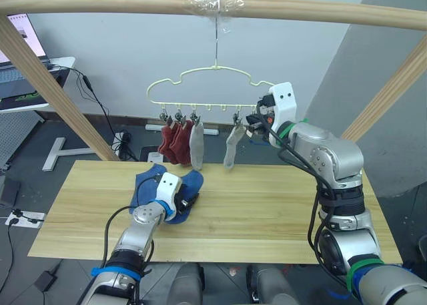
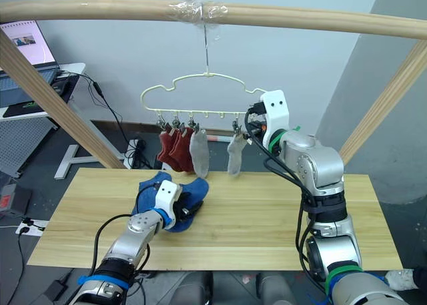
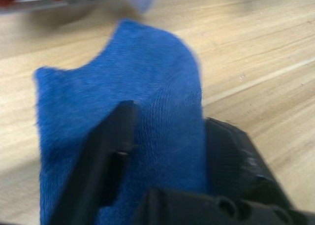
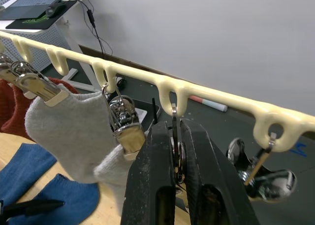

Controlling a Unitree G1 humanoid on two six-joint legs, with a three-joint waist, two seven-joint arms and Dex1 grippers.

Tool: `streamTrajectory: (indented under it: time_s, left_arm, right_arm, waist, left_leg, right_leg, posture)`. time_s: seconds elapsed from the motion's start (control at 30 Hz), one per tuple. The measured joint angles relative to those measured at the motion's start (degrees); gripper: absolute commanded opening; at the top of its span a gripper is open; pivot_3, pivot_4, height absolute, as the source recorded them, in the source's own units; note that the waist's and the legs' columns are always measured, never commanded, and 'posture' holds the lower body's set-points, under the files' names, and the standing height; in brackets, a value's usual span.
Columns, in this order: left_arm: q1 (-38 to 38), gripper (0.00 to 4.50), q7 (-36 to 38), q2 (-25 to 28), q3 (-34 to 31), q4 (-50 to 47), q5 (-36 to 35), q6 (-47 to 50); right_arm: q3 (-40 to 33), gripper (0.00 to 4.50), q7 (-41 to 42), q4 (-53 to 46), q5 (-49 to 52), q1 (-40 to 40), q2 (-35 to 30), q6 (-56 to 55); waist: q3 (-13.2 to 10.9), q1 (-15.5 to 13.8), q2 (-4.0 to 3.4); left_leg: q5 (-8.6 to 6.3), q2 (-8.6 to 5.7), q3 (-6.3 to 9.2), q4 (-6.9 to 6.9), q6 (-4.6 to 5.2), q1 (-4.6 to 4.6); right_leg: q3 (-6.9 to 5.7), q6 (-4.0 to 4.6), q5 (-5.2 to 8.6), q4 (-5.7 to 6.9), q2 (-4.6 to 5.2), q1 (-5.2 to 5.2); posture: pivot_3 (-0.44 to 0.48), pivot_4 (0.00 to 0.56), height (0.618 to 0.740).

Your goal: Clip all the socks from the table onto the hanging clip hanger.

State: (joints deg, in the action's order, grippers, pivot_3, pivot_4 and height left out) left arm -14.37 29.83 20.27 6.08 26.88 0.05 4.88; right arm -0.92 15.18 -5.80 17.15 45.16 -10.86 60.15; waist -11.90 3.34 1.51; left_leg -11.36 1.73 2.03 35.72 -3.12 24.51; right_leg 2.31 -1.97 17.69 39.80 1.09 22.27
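Left gripper [image 1: 189, 203] rests low on the table [image 1: 280, 211], its 2 fingers closing around the upper of 2 blue socks [image 1: 148, 185] lying there; the sock's long axis runs away from the fingers. Right gripper [image 4: 175, 151], raised at the clip hanger [image 1: 200, 85], is pinched narrow on an empty clip [image 4: 174, 136], just beside the clip holding the second grey sock [image 1: 231, 147]. 2 red socks [image 1: 175, 142] and 1 grey sock [image 1: 197, 147] hang further left. The held clip lies up and to the right of the left gripper, so the left arm is judged nearer for delivering the blue sock.
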Motion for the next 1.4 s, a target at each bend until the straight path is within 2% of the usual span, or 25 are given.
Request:
streamTrajectory:
  time_s: [0.17,0.33,0.47,0.57,0.63,0.77,1.0,1.4]
  left_arm:
    - [3.4,0.02,2.3,0.4,-0.5,-4.4,-1.4,1.8]
    - [6.9,0.02,6.0,-0.3,-0.6,-9.5,-4.7,4.1]
    - [9.0,0.02,9.8,-3.1,-0.4,-22.5,-11.3,5.8]
    - [8.6,0.02,9.8,-5.3,0.0,-33.4,-15.5,7.3]
    - [8.4,0.02,9.2,-6.0,0.4,-37.1,-16.0,7.8]
    - [6.7,0.02,6.3,-8.9,1.7,-38.0,-15.5,8.6]
    - [1.5,0.02,1.0,-13.8,2.7,-33.8,-12.6,5.0]
    - [0.5,0.02,-0.7,-15.0,2.7,-30.4,-10.6,0.3]
  right_arm:
    - [-0.4,0.00,0.7,-0.1,0.8,0.1,-0.5,1.0]
    - [-2.6,0.00,0.7,-0.1,2.4,1.0,-0.6,4.0]
    - [-10.7,0.00,-2.0,1.8,5.2,5.8,1.6,14.3]
    - [-15.5,0.00,-4.3,2.5,6.5,8.6,3.4,20.9]
    - [-20.0,0.00,-6.0,2.8,6.5,11.0,5.4,26.0]
    - [-25.0,0.00,-8.9,3.9,6.5,13.9,7.7,31.3]
    - [-28.3,0.00,-12.5,6.3,7.6,16.1,8.9,31.9]
    - [-31.5,0.00,-18.0,8.5,11.6,17.1,9.1,31.9]
  waist:
    - [0.0,0.0,0.00]
    - [0.0,-0.1,0.00]
    - [0.0,-0.2,0.00]
    - [0.0,-0.1,-0.01]
    - [0.0,0.0,-0.02]
    - [0.0,-0.1,-0.03]
    - [0.0,0.0,-0.03]
    - [0.0,0.0,-0.04]
  left_leg:
    - [0.00,0.00,-0.01,0.00,0.00,0.00]
    - [0.00,0.03,0.01,0.00,0.00,0.06]
    - [0.00,0.13,0.18,0.06,0.00,0.21]
    - [0.00,0.03,0.16,0.02,0.00,0.22]
    - [0.00,-0.04,0.15,-0.01,0.00,0.22]
    - [0.00,-0.07,0.18,-0.01,0.01,0.25]
    - [-0.05,-0.09,0.02,0.00,0.08,0.27]
    - [-0.08,-0.08,-0.01,-0.01,0.14,0.34]
  right_leg:
    - [0.02,0.00,0.00,-0.02,0.04,-0.01]
    - [0.00,0.00,0.00,-0.05,0.07,0.01]
    - [0.00,0.01,0.00,-0.06,0.14,0.04]
    - [0.00,0.01,0.00,-0.15,0.13,0.02]
    - [-0.02,0.01,0.00,-0.19,0.06,0.03]
    - [-0.03,0.01,0.00,-0.25,0.03,0.03]
    - [-0.03,-0.07,-0.05,-0.41,0.02,0.03]
    - [-0.03,-0.09,-0.06,-0.60,0.02,0.01]
  posture:
    - [-0.071,0.190,0.740]
    - [-0.072,0.187,0.740]
    - [-0.076,0.184,0.740]
    - [-0.079,0.188,0.740]
    - [-0.078,0.192,0.740]
    - [-0.079,0.198,0.740]
    - [-0.091,0.203,0.740]
    - [-0.101,0.207,0.740]
